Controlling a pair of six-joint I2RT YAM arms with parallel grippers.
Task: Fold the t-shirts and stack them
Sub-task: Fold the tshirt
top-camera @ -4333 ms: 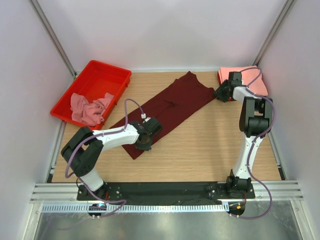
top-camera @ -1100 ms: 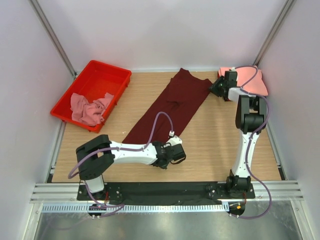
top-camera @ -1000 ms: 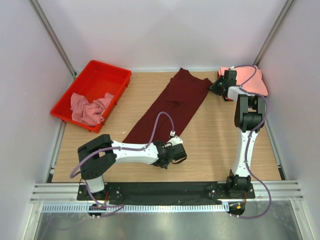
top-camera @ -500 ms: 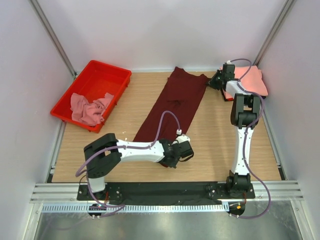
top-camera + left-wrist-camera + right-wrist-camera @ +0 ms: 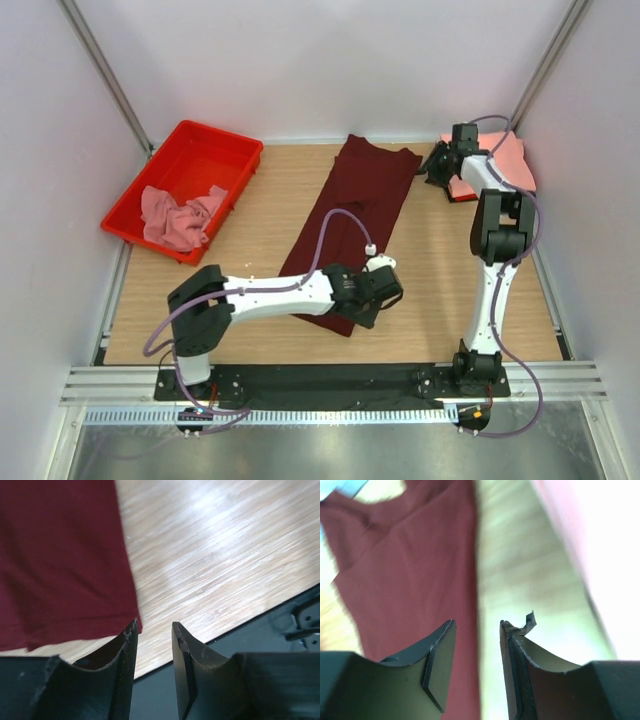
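The maroon shirt (image 5: 355, 195) is laid flat on the bench (image 5: 430, 270) as a long narrow strip running from the far edge toward the near one. It is judged to be folded lengthwise and straightened so that a crosswise fold can be made next. The left hand (image 5: 152, 627) is held low at the strip's near corner, fingers apart with nothing between them, the cloth's corner just beside one fingertip. The right hand (image 5: 477, 625) is held at the strip's far right corner, likewise apart and empty, between the strip and the salmon shirt (image 5: 510, 155). That shirt lies folded at the far right, seemingly as the top of the stack. A pink shirt (image 5: 175, 220) lies crumpled in the tray (image 5: 222, 135), not yet folded. More than three shirts are counted, one tray and two hands.
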